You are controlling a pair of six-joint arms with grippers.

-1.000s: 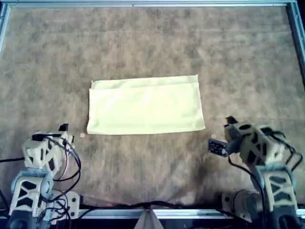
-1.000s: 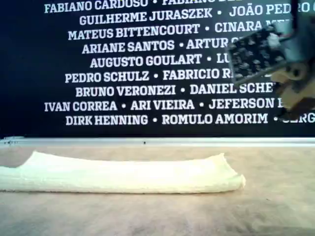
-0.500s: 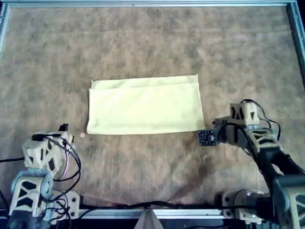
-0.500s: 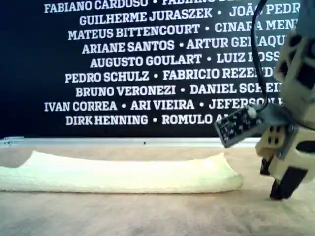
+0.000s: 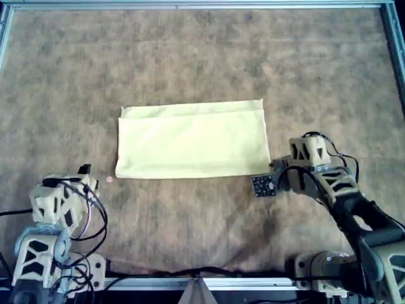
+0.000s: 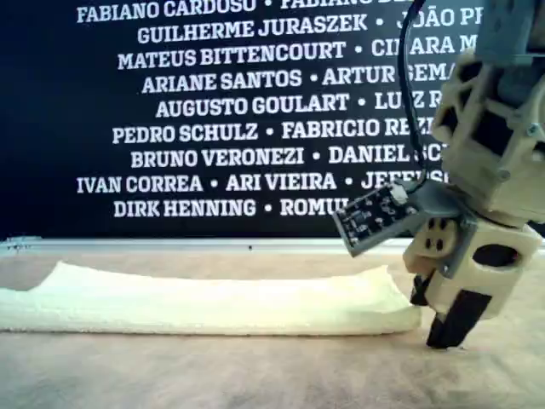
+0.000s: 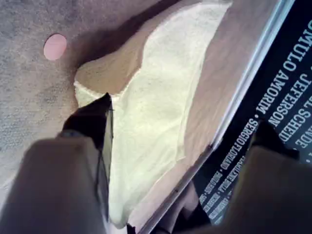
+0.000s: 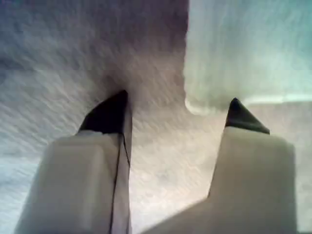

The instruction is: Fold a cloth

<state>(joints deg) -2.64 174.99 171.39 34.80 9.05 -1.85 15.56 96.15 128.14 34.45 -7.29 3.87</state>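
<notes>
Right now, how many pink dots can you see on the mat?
1. The pink dot lies on the mat just off the cloth's lower-left corner in the overhead view. Another could be hidden under my second gripper.

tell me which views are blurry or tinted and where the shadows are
Second wrist view: motion-smeared, with a cold bluish cast that turns the cloth pale green. First wrist view: soft; the cloth throws a dark shadow toward the pink dot. Exterior view: the arm up close is soft, the wall lettering crisp. Overhead view: evenly lit, slightly soft.
</notes>
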